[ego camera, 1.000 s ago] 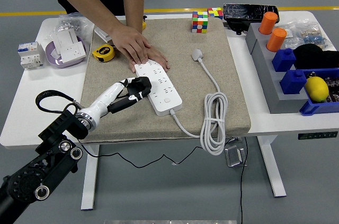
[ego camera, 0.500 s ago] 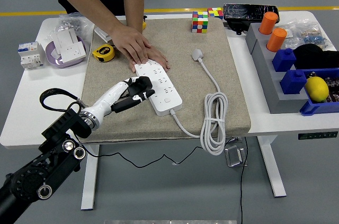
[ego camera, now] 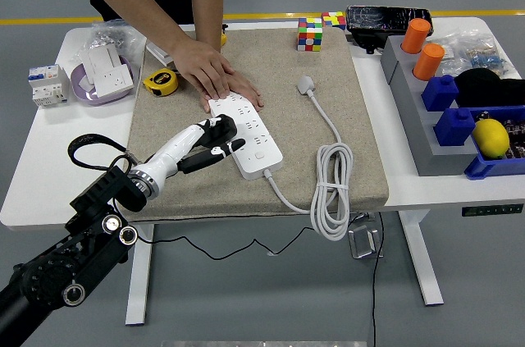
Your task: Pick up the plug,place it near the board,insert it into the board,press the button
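Fingers (ego camera: 232,147) of the left robot hand (ego camera: 215,138) curl emptily over the board (ego camera: 246,133), steadied by a person's hand (ego camera: 209,72), plug (ego camera: 306,84) unplugged.

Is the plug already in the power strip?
No, the plug lies loose on the mat, clear of the power strip.

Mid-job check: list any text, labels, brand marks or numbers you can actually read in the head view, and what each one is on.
None can be read.
Power strip: no marking resolves.
Yellow tape measure: dark label, too small to read.
Circuit breaker: print too blurred.
Panel on the table's right front edge: marks too small.
Dark package at the far edge: lettering unreadable.
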You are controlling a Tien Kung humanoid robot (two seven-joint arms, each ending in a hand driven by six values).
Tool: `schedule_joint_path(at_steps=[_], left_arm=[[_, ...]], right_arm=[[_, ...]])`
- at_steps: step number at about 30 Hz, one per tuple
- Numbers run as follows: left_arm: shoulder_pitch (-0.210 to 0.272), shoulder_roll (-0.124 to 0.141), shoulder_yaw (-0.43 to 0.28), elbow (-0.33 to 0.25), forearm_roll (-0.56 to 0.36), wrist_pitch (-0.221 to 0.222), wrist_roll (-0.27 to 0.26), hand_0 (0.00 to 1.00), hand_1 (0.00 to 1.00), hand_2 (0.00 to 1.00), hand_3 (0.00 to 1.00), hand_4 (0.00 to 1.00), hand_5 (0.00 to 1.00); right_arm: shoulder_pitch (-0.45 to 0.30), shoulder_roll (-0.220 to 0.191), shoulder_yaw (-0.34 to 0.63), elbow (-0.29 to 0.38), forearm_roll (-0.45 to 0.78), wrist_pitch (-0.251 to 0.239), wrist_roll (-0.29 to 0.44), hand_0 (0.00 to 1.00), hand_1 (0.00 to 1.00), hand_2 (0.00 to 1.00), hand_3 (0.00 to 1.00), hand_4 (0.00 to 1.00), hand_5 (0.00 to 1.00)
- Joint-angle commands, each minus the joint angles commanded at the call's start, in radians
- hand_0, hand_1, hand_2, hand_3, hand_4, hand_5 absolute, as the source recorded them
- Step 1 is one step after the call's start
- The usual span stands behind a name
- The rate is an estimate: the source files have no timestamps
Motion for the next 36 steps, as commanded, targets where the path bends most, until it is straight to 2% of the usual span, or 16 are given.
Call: schedule_joint_path(at_steps=[17, 36], left_arm=[[-0.062, 0.009, 0.070, 0.029, 0.035, 0.008, -0.014, 0.998, 0.979, 0.939, 0.927, 0.998, 0.998], [-0.117, 0.004, 0.125, 0.054, 0.056, 0.010, -0.023, 0.998, 0.974, 0.936, 0.918, 0.998, 0.998]], right_arm=[[0.000, -0.002, 0.008, 0.000, -0.018, -0.003, -0.008, 0.998, 0.924, 0.857, 0.866, 0.998, 0.998], [0.005, -0.005, 0.006, 0.002, -0.017, -0.006, -0.006, 0.998, 0.924, 0.857, 0.863, 0.998, 0.998]])
